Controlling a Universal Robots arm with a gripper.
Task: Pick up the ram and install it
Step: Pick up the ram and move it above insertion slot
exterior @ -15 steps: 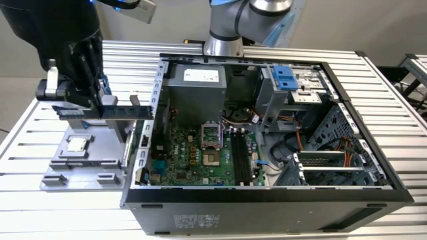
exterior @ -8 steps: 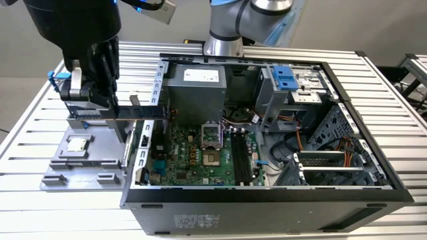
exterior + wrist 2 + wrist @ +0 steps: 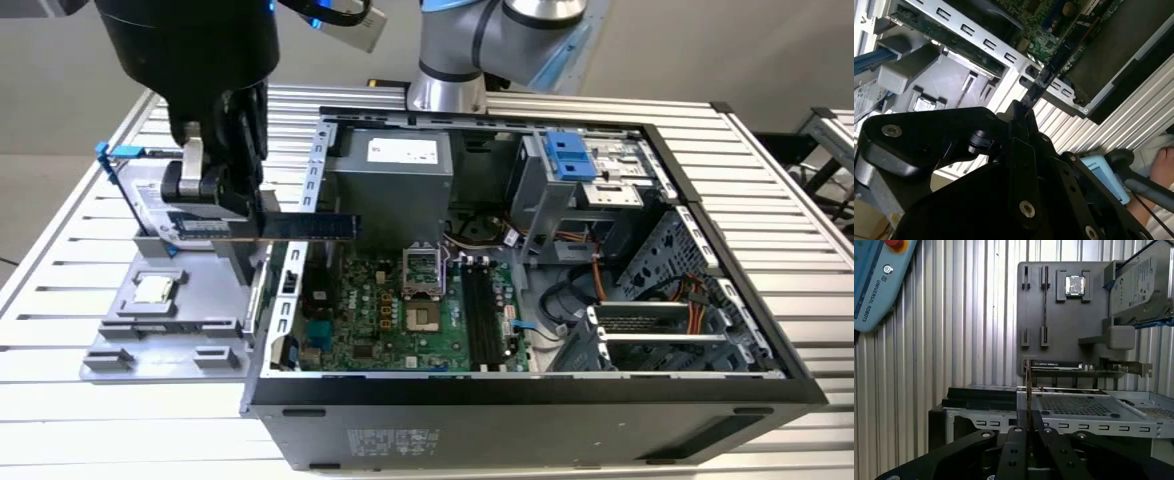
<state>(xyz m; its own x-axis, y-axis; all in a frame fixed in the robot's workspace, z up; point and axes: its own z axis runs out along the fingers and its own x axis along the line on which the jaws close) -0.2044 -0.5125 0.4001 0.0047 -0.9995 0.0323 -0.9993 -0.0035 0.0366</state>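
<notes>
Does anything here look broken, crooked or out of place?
Nothing looks damaged or spilled. The only oddity: the ram sticks out level from the gripper, over the computer case edge, not seated in a slot.

Robotics lab: slatted metal table (image 3: 134, 425), teach pendant (image 3: 874, 285).

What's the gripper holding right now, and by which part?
The long, narrow ram stick, a dark circuit board, pinched across its flat faces by the gripper, seemingly near the middle; the ends jut toward the exterior view's left and right.
</notes>
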